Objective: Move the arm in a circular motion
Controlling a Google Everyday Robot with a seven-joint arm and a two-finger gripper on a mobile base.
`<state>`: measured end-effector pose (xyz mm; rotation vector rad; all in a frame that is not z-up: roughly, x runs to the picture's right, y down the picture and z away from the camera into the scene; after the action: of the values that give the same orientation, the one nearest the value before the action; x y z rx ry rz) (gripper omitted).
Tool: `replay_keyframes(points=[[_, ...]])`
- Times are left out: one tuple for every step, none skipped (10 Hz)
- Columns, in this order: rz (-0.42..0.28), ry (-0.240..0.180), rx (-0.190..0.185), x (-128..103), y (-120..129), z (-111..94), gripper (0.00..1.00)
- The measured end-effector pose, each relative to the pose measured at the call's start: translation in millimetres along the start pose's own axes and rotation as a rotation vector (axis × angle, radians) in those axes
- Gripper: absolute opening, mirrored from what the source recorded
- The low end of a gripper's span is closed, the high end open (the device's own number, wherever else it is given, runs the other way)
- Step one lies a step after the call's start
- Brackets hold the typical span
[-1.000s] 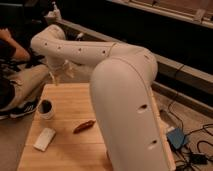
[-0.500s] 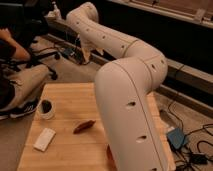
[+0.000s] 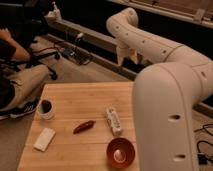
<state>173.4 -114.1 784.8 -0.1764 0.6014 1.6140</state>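
The arm [image 3: 165,95] is very large, cream-white and tubular, with small dark screw holes. Its thick near segment fills the right side of the camera view. A thinner segment runs up and left to a bend at the top middle. The short white gripper [image 3: 127,55] hangs down from that segment, above the floor just beyond the far right edge of the wooden table [image 3: 75,95]. It holds nothing that I can see.
On the table are a white cup [image 3: 45,108], a flat white block [image 3: 44,139], a red-brown chili-like item [image 3: 84,126], a white packet [image 3: 114,120] and an orange-red bowl [image 3: 120,152]. A seated person [image 3: 12,75] is at the left. Cables [image 3: 72,52] lie on the floor.
The arm's upper segment and gripper have swung from left above the table toward the right and farther back. More of the table's right side and the bowl now show.
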Motion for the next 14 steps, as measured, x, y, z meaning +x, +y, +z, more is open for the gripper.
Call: replay_keyframes(points=[[0.064, 0.043, 0.013, 36, -24, 11, 0.65], [0.098, 0.082, 0.021, 73, -35, 19, 0.65], [0.085, 0.133, 0.013, 132, -24, 28, 0.65], [0.041, 0.162, -0.005, 176, -2, 31, 0.65], [-0.028, 0.186, -0.036, 219, 30, 31, 0.65], [-0.13, 0.214, -0.079, 274, 73, 27, 0.65], [-0.226, 0.235, -0.119, 320, 110, 22, 0.65], [-0.312, 0.25, -0.154, 358, 139, 16, 0.65], [-0.405, 0.257, -0.197, 393, 170, 9, 0.65], [-0.513, 0.257, -0.248, 426, 207, -2, 0.65], [-0.581, 0.251, -0.281, 442, 232, -9, 0.65], [-0.657, 0.238, -0.317, 454, 259, -18, 0.65], [-0.744, 0.21, -0.359, 460, 294, -31, 0.65], [-0.805, 0.18, -0.39, 456, 323, -42, 0.65]])
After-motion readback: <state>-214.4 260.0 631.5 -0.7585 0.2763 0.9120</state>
